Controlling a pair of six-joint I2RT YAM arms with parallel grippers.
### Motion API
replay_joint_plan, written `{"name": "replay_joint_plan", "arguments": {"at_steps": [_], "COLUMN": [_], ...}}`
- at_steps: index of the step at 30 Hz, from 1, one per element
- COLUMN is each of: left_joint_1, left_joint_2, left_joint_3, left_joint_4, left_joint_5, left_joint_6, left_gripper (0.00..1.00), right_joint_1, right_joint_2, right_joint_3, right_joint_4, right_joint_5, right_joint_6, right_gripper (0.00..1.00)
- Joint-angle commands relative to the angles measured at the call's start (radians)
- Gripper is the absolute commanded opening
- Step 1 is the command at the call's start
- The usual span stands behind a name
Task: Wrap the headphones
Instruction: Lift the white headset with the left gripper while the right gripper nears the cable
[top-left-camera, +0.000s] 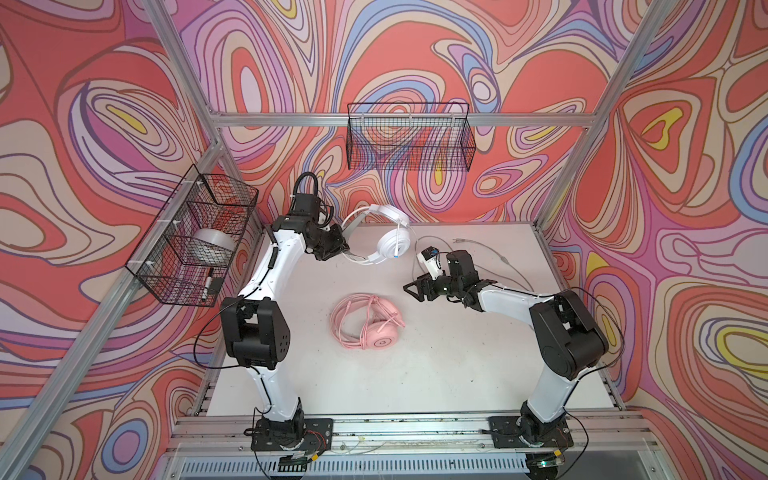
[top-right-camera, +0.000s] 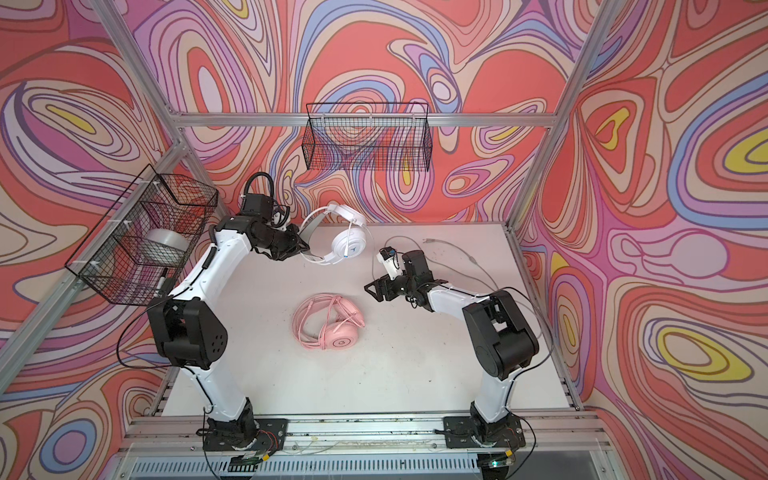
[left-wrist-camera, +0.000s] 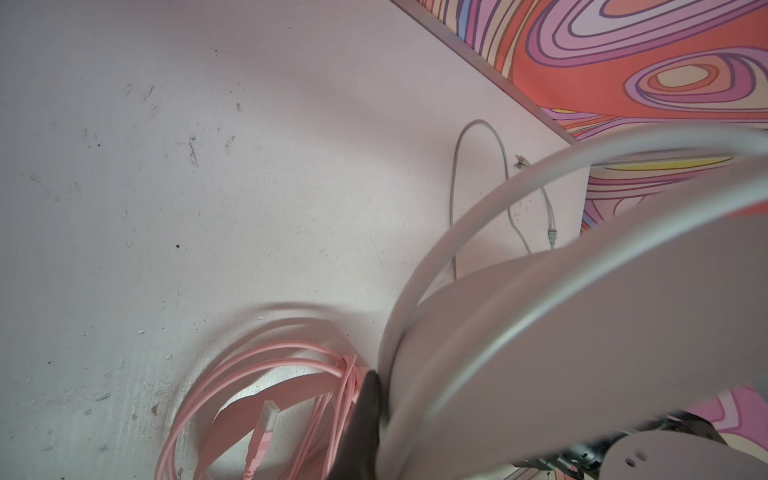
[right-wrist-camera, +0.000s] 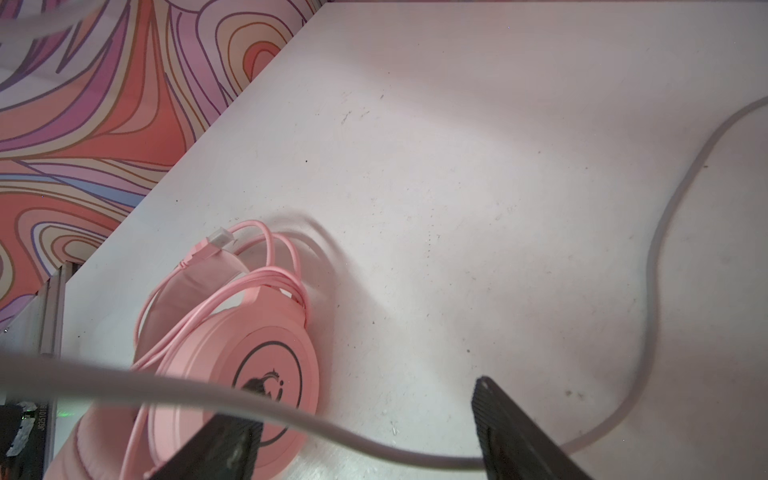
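1. Left wrist view puts you right against the white headset (left-wrist-camera: 540, 332): smooth matte plastic, a thin hoop and a broad flat band curving across. Your left gripper (top-left-camera: 347, 251) is clamped on it, holding it up near the back edge of the table (top-left-camera: 436, 374).
2. Your right gripper (right-wrist-camera: 357, 399) stands with jaws well apart. The thin, round grey-white cable (right-wrist-camera: 649, 282) is strung across between its ribbed black fingers (right-wrist-camera: 511, 432), unpinched.
3. Mid-table, the pink headset (top-left-camera: 368, 322) lies flat, round cup up, with its pink cable (top-left-camera: 337, 322) coiled around it.
4. You have open, scuffed white tabletop in front of it and to its right; slack grey-white cable snakes toward the back right corner.
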Motion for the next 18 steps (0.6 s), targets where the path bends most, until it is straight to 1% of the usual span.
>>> {"name": "replay_joint_plan", "arguments": {"at_steps": [1, 5, 12, 16, 18], "left_joint_1": [-0.003, -0.003, -0.003, -0.003, -0.003], "left_joint_2": [-0.054, -0.054, -0.044, -0.043, -0.044], "left_joint_3": [0.053, 0.054, 0.049, 0.045, 0.044], "left_joint_4": [0.024, 0.056, 0.089, 0.091, 0.086], "left_joint_5": [0.044, 0.048, 0.061, 0.068, 0.066], "left_joint_6": [-0.047, -0.081, -0.119, -0.122, -0.118], "left_gripper": [0.0, 0.0, 0.0, 0.0, 0.0], "right_joint_1": [-0.002, -0.003, -0.003, -0.003, -0.003], "right_joint_2": [0.01, 0.021, 0.015, 0.024, 0.028], "right_joint_3": [-0.034, -0.061, -0.105, -0.099, -0.098], "right_joint_4": [0.05, 0.055, 0.098, 0.114, 0.127], "right_joint_5": [-0.035, -0.043, -0.06, -0.059, -0.051], "right_joint_6": [0.012, 0.014, 0.035, 0.035, 0.037], "right_gripper": [0.78, 0.73, 0.62, 0.61, 0.63]}}
